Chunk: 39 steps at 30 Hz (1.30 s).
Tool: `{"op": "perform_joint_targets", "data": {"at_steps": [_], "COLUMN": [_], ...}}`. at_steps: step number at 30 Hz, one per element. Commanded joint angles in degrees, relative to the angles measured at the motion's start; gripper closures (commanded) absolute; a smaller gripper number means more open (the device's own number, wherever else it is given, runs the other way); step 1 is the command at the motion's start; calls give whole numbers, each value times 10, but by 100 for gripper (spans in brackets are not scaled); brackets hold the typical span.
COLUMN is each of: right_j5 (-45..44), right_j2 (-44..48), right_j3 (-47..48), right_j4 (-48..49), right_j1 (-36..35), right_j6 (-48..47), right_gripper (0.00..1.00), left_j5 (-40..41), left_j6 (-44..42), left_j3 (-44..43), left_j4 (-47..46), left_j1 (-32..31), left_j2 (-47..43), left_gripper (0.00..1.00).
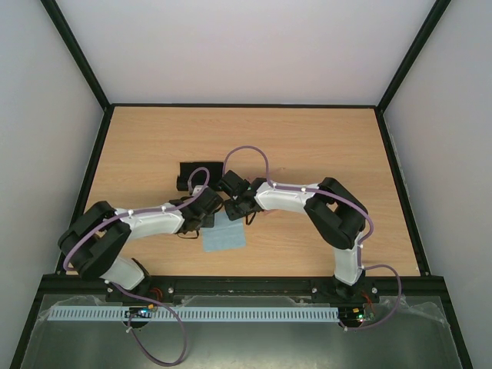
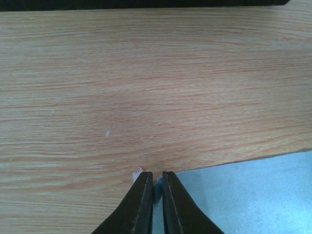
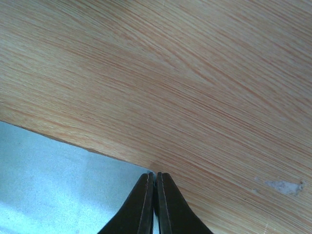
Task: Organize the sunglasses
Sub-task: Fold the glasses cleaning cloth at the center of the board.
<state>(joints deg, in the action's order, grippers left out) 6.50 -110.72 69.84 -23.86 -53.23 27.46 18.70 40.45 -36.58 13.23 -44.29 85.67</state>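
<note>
The sunglasses do not show in any view. A light blue cloth (image 1: pixel 224 234) lies flat on the wooden table between the two arms. My left gripper (image 1: pixel 209 218) is at its far left corner. In the left wrist view the left gripper (image 2: pixel 157 175) is shut on that corner of the cloth (image 2: pixel 253 195), with cloth showing in the thin gap between the fingers. My right gripper (image 1: pixel 241 212) is at the far right corner. In the right wrist view the right gripper (image 3: pixel 156 175) is closed tight on the corner of the cloth (image 3: pixel 53 185).
A black oblong case (image 1: pixel 191 176) lies on the table just beyond the left gripper, partly hidden by the arm. A black frame borders the table (image 1: pixel 307 138) on all sides. A small pale mark (image 2: pixel 138 171) sits by the left fingertip.
</note>
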Motion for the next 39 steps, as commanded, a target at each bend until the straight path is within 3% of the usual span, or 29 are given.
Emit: {"op": "perform_joint_targets", "data": {"at_steps": [1,30,39], "right_j5": [1,0,18], "right_j2": [3,37,73], "right_j3": [-15,5,-32], "right_j4": [-22,-9,16], "right_j1": [-1,21,23], "right_j6": [5,6,-13], "right_gripper": [95,97,96], "left_j5": [2,20,19], "left_j6": [2,1,0], "left_j3": [-3,-25,-8], "left_j4": [14,-19,-37], "left_j1": [-10,0,4], "left_j2": [11,-41,-66], "left_gripper": [94,98,98]}}
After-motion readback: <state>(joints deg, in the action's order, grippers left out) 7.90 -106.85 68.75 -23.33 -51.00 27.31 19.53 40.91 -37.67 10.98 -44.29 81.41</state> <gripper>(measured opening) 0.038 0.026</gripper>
